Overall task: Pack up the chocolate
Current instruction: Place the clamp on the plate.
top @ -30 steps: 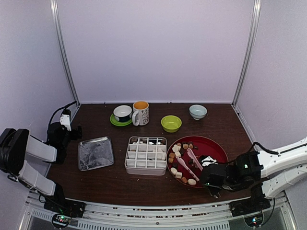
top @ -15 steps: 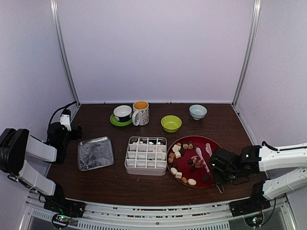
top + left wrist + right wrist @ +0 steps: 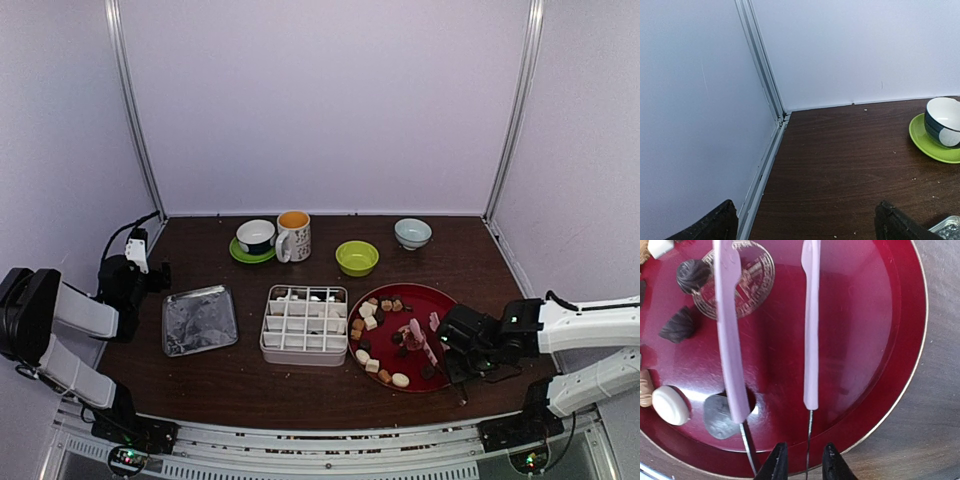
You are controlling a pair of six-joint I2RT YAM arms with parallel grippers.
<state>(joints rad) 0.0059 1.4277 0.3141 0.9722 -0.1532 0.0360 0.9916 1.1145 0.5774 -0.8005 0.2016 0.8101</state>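
Observation:
Several small chocolate pieces point(image 3: 368, 318) in white, tan and dark brown lie on the left half of a red plate point(image 3: 455, 303). Up close I see two dark pieces point(image 3: 692, 274), a white round point(image 3: 670, 405) and a shiny dark round one point(image 3: 715, 417). Pink tongs point(image 3: 424, 338) rest across the plate with both arms point(image 3: 811, 330) spread. My right gripper point(image 3: 804, 460) is at the plate's near right rim point(image 3: 447, 352). Its jaws stand slightly apart, one thin metal tong arm in the gap without touching. My left gripper point(image 3: 807, 220) is open wide over bare table at the far left point(image 3: 140, 265).
A white divided box point(image 3: 304, 322) stands left of the plate, with a few pieces in its back row. A silvery square tin point(image 3: 199, 319) lies further left. Along the back are a bowl on a green saucer point(image 3: 255, 238), a mug point(image 3: 294, 236), a green bowl point(image 3: 357, 257) and a pale bowl point(image 3: 412, 233).
My right gripper swung from the plate's front edge to its right rim, dragging the tongs rightward. Its jaws then parted a little. The left arm stayed still.

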